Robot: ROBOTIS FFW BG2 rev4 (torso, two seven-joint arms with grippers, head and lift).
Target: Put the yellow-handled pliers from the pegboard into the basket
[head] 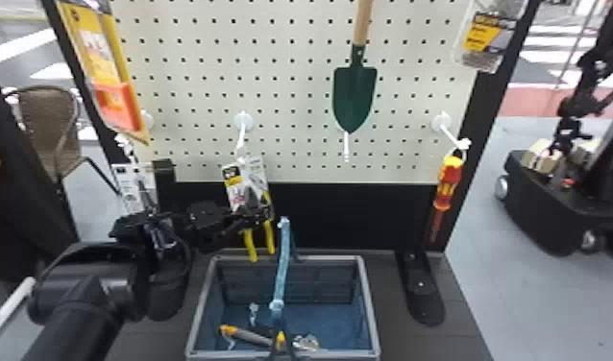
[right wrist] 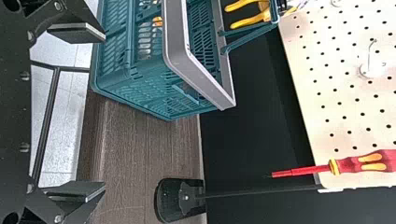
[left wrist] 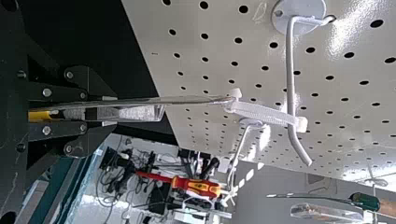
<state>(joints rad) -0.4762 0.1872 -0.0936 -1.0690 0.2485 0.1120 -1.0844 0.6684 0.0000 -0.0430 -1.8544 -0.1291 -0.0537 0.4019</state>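
Pliers (head: 270,238) gripped between the jaws of the left gripper (head: 262,214), white strap (left wrist: 261,113) linking their pack (head: 234,187) to the hook (left wrist: 290,70); right gripper (right wrist: 104,112), jaws wide open.

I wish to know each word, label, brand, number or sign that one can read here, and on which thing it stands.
No text can be read with certainty.
Card of the yellow-handled pliers: print too small.
Yellow-orange package, upper left: print too small.
Clear package with yellow label, upper right: too small.
White card, left of the pliers: too small.
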